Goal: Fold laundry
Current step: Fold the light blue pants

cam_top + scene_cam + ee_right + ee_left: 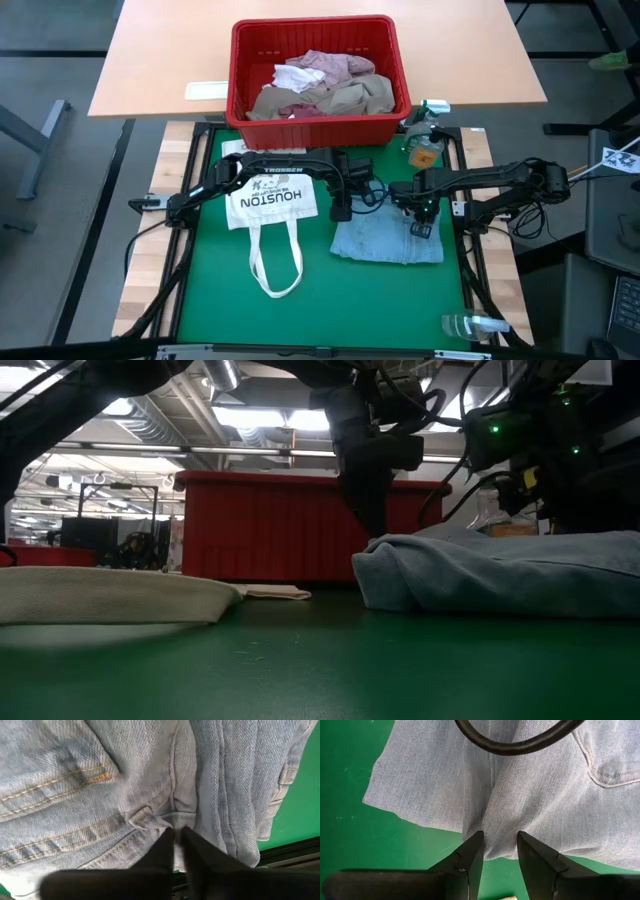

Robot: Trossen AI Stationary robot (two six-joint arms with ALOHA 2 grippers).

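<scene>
Right gripper (175,836) pinched nearly closed on a jeans (385,238) fold; left gripper (499,851) part open over the jeans edge, holding nothing, above table (330,315).

White Houston tote bag (270,205) on green mat (330,300), red basket (243,70) on wood table (160,50) behind.

The red plastic basket (318,75) hid the lower clothes in its pile. The folded light blue denim jeans (500,575) were cut off by the low view's side.
</scene>
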